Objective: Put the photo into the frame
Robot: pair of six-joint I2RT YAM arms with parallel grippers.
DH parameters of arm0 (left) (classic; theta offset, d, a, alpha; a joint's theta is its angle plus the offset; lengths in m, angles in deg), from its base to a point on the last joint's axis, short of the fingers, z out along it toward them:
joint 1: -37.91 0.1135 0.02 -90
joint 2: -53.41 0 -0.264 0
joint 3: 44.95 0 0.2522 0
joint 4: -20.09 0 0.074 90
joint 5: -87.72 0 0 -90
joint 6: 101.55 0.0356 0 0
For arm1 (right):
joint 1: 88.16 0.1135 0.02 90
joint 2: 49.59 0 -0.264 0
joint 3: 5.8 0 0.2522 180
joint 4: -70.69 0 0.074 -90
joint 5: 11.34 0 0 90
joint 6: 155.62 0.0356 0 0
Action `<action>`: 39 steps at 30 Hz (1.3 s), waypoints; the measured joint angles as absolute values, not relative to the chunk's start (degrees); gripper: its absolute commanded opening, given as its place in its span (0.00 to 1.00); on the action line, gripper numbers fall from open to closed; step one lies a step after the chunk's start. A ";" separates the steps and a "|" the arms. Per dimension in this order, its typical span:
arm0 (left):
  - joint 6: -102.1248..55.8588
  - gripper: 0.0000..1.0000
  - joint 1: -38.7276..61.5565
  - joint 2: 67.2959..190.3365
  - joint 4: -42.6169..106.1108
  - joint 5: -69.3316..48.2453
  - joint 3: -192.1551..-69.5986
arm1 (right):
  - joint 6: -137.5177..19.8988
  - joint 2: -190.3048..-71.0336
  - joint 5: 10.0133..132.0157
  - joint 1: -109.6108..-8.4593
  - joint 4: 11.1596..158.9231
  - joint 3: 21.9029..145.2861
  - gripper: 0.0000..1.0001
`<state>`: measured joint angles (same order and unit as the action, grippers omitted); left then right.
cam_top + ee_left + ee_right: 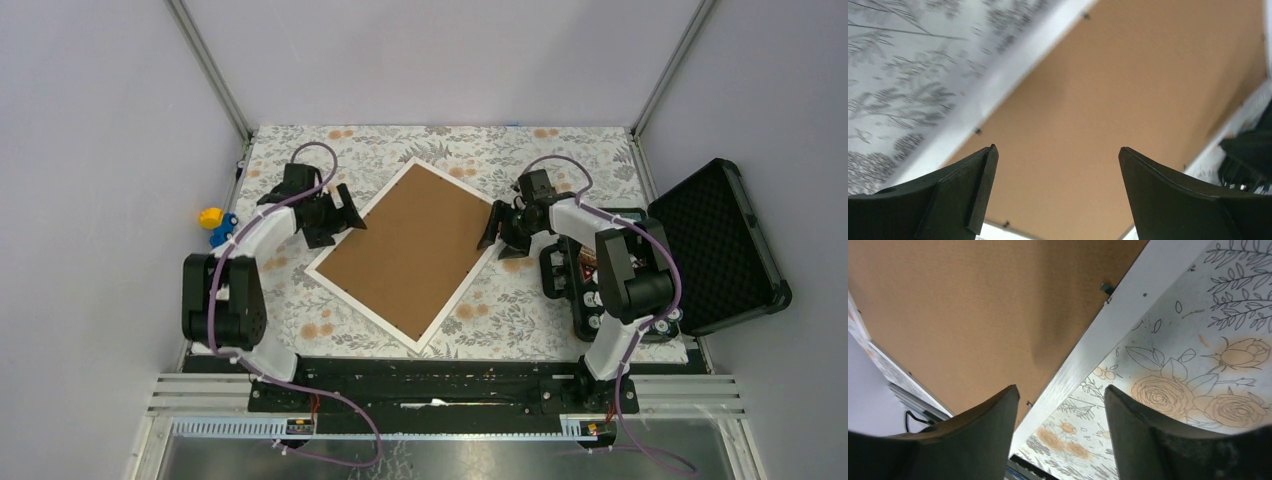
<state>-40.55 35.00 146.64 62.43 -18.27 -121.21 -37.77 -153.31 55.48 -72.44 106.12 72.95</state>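
The white frame (360, 310) lies tilted in the middle of the table, face down, with a brown backing board (410, 250) filling it. The photo is hidden. My left gripper (345, 212) hovers open at the frame's upper left edge. In the left wrist view its fingers (1057, 148) stand wide apart over the board (1128, 85), beside the white edge (998, 90). My right gripper (492, 235) is at the frame's right corner. Its jaws (1060, 388) are apart, one over the board (958, 305), the other over the cloth, the white edge (1108, 335) between them.
A floral cloth (520, 300) covers the table. An open black case (715, 245) lies at the far right, and a black tray with small parts (575, 285) sits by the right arm. A yellow and blue toy (215, 222) lies beyond the left table edge.
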 measured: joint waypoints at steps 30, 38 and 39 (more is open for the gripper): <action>-44.13 0.99 -1.05 122.07 60.77 -15.19 -109.30 | -11.93 -147.78 62.80 -69.49 84.59 55.82 0.14; -45.03 0.99 -13.90 125.31 57.60 -4.11 -109.30 | -9.77 -146.91 64.13 -68.79 86.97 56.67 0.00; -44.98 0.99 -15.56 125.94 57.20 -2.05 -109.30 | -9.40 -146.69 64.11 -68.70 87.56 56.71 0.00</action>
